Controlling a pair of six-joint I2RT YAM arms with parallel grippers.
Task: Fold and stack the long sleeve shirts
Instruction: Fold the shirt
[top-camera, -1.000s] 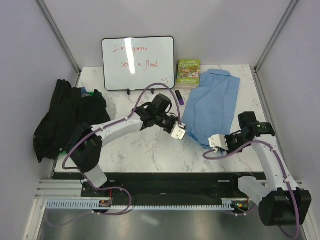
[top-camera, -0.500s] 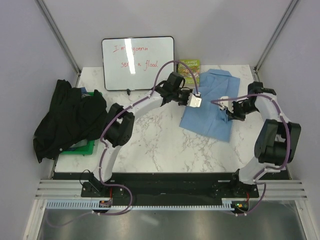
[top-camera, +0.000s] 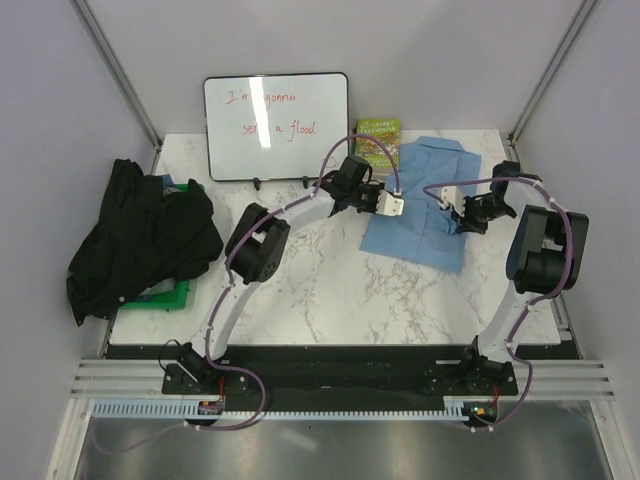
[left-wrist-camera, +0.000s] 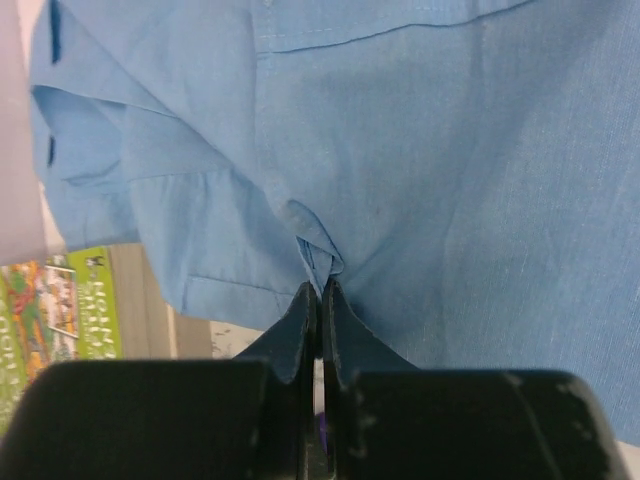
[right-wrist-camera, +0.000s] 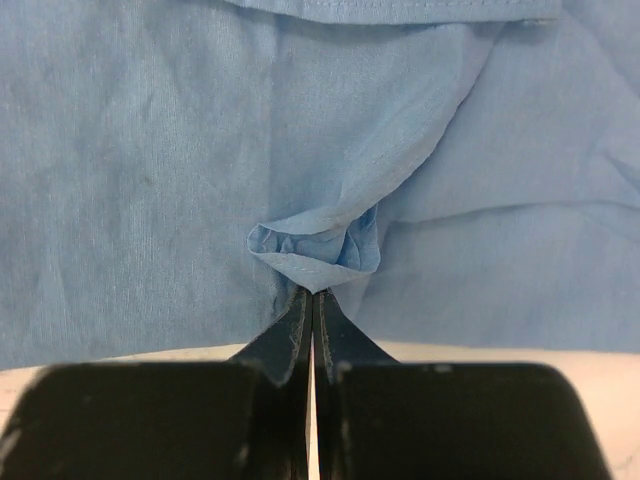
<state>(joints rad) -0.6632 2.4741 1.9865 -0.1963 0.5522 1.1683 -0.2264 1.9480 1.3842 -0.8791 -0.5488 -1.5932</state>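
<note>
- Left gripper (left-wrist-camera: 320, 285) is pinched tight on a little tuck of the blue shirt (left-wrist-camera: 450, 150). The rest of the cloth spreads out flat ahead of the fingertips.
- Right gripper (right-wrist-camera: 311, 293) is doing the same thing, jaws together on a small scrunched bit of the same shirt, right at the tips.
- The two grippers sit near each other over the shirt, left one on its left edge, right one further right.
- The black shirt (top-camera: 140, 235) is a heap well off to the left of the left gripper. It isn't folded yet, so I'd say the job is early.
- Risk 1: both grips are tiny and right at the fingertips. One fast pull and the cloth could slip out and the fold flops open.
- Risk 2: if the arms don't travel together, the shirt twists and the fold ends up crooked.
- Risk 3: each pinch might only have the top layer, so the lower layers would stay behind.
- Risk 4: the book (top-camera: 385, 128) is just beyond the left gripper, touching or nearly touching the shirt, so dragging the cloth could shove it.
- Risk 5: the black heap looks like it hangs over the table (top-camera: 300, 290) edge, so it could slide off.
- Count: two shirts (one blue, one black), two grippers, one book, one whiteboard (top-camera: 275, 125), one green tray (top-camera: 165, 296) under the black heap.
</note>
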